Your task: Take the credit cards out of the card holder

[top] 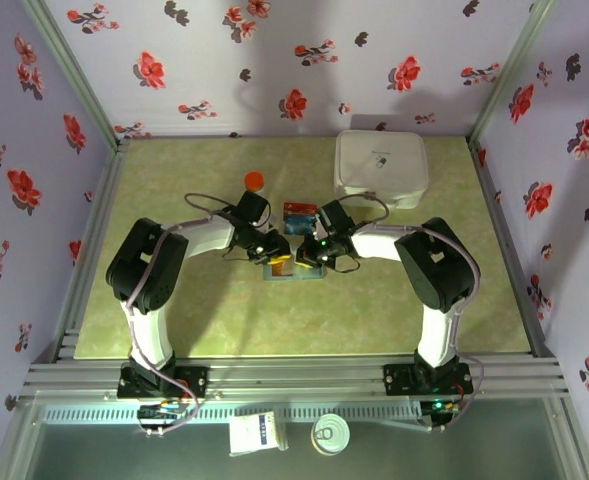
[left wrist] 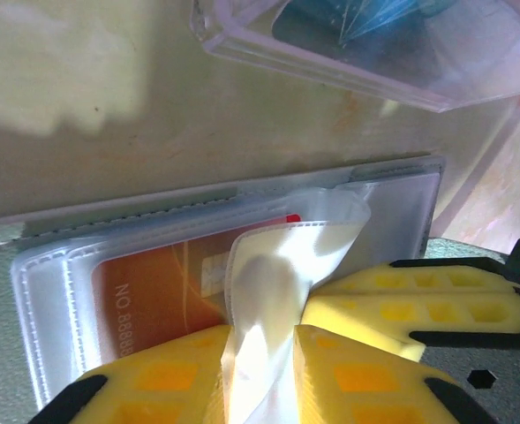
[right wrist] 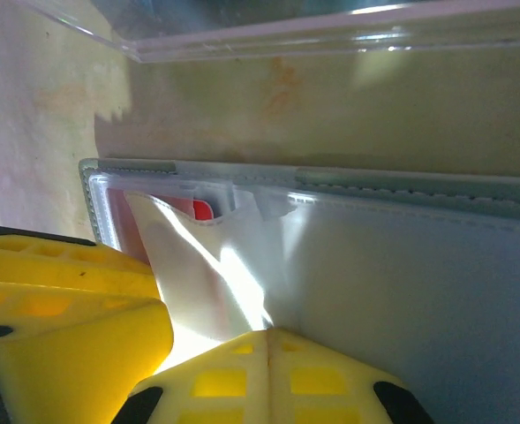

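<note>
Card-pulling step. The thin grey-blue bifold card holder (top: 296,270) lies open. Over it, the left gripper (left wrist: 264,344) pinches the holder's clear plastic sleeve (left wrist: 277,265). The right gripper (right wrist: 268,340) is closed too, probably on the same sleeve. An orange-red plastic credit card (left wrist: 154,283) sits inside the holder. Next I'd spread the sleeve and slide the card out.

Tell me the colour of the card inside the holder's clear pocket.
Orange-brown card, clearest in the left wrist view.

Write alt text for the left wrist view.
The left gripper pinches a clear sleeve of the card holder, pulled up from an orange card printed with a number. A clear plastic box lies beyond on the table.
</note>
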